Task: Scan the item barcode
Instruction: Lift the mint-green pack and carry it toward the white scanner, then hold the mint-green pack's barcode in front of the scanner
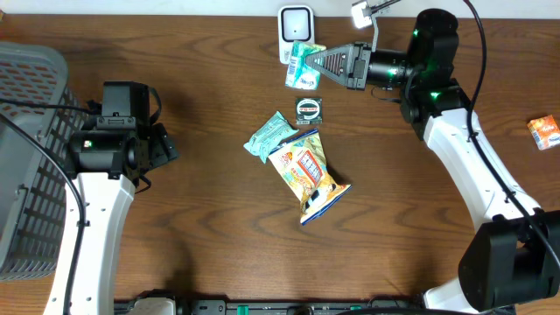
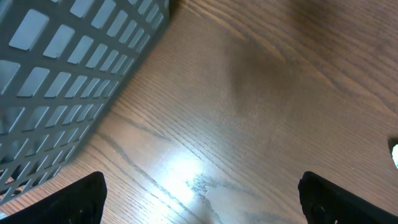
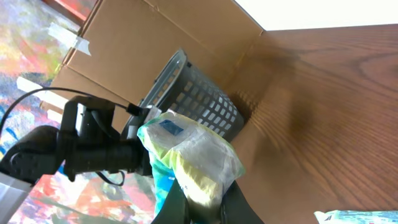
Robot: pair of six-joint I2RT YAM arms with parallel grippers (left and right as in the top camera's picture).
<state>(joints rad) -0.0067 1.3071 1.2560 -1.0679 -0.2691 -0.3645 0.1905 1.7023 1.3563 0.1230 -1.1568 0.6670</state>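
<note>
The wooden table (image 1: 201, 219) carried one gray mesh basket (image 1: 31, 131) at its left edge. Mid-table lay one yellow snack bag (image 1: 311, 175), one teal pouch (image 1: 269, 136) and one small square dark-green item (image 1: 308, 108). The right gripper (image 1: 317, 61) clenched a crinkled teal-and-white packet (image 1: 302, 70) just beside the single white scanner (image 1: 296, 24). The left gripper (image 1: 164, 147) hung spread wide, holding nothing.

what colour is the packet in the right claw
The packet is teal and white; best in overhead view.

Two teal packets: held packet (image 1: 300, 77) in the right claw (image 1: 312, 60), loose packet (image 1: 269, 136) near it. One chip bag (image 1: 308, 179), one scanner (image 1: 296, 22), one basket (image 1: 35, 79).
</note>
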